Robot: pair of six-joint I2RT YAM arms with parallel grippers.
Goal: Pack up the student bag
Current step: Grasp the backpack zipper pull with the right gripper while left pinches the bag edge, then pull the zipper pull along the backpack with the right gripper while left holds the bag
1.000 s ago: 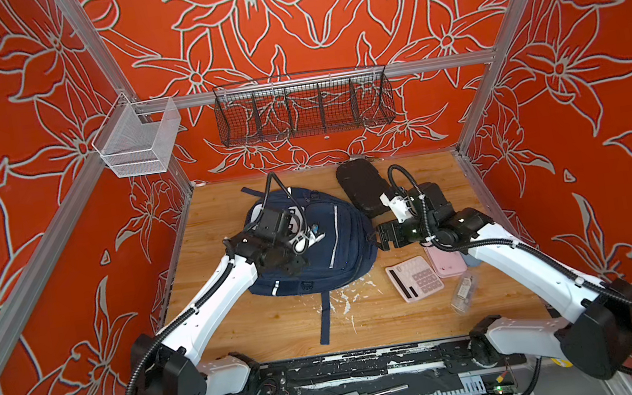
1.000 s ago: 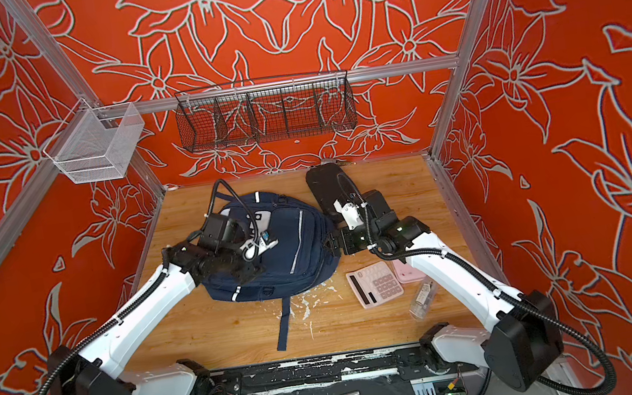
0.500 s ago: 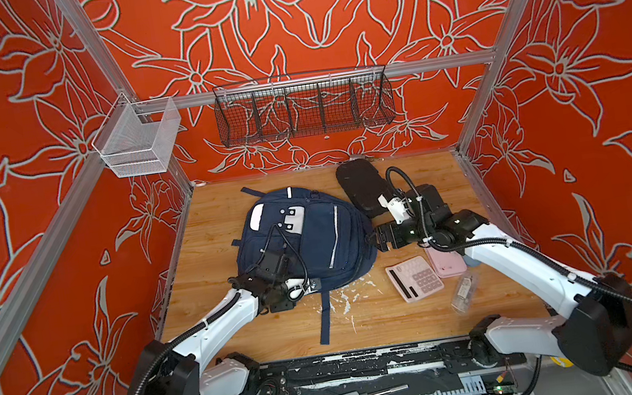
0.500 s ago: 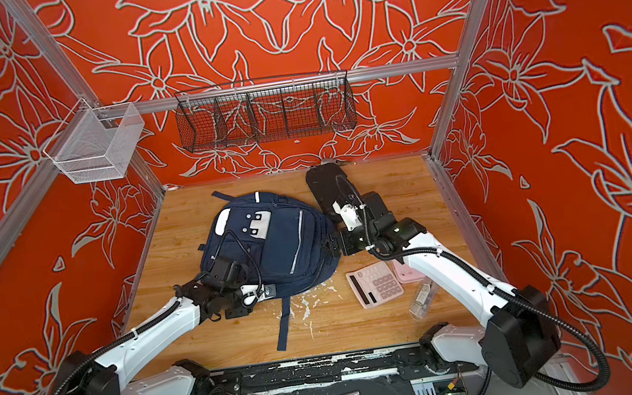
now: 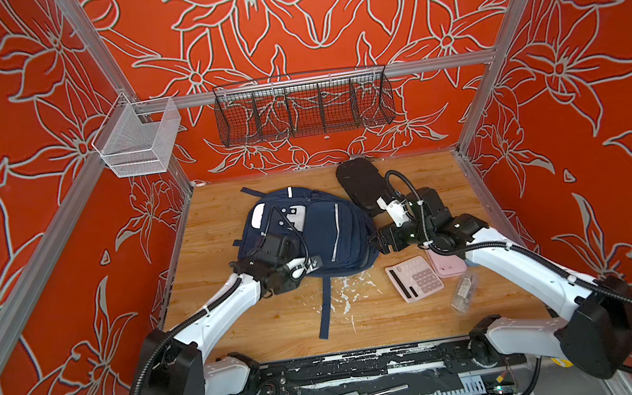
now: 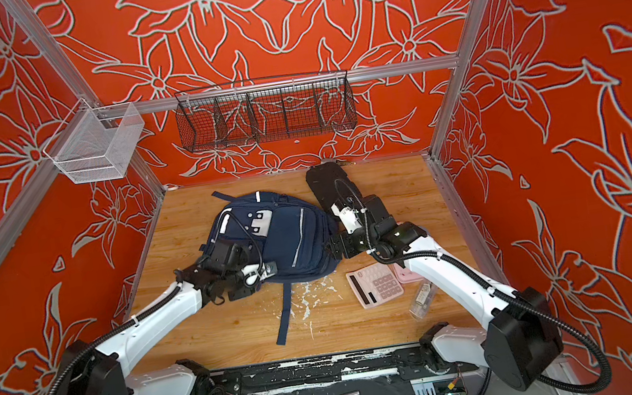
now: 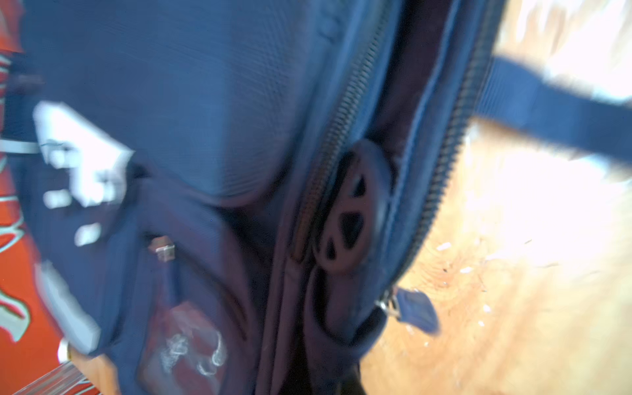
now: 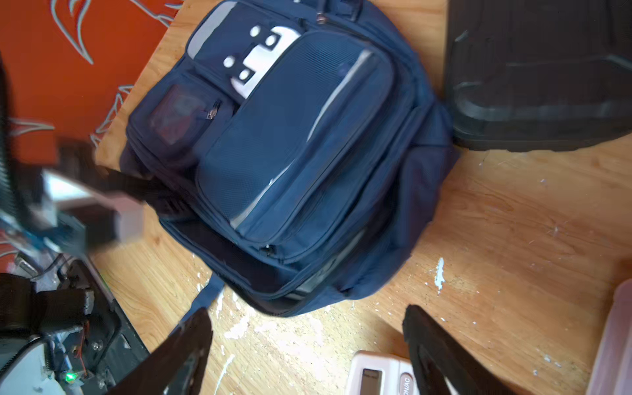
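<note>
A greyish-mauve key [image 8: 405,380] marked "ON/AC" is showing on the pale pink calculator [image 8: 376,374] lying on the bench [image 8: 513,222], while a white scrawl on the student bag's [image 7: 205,102] reddish patch [image 7: 184,349] is proving too blurred to read

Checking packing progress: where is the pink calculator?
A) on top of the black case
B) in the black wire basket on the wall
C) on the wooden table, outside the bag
C: in both top views the pink calculator lies on the table beside the student bag, not in it.
</note>
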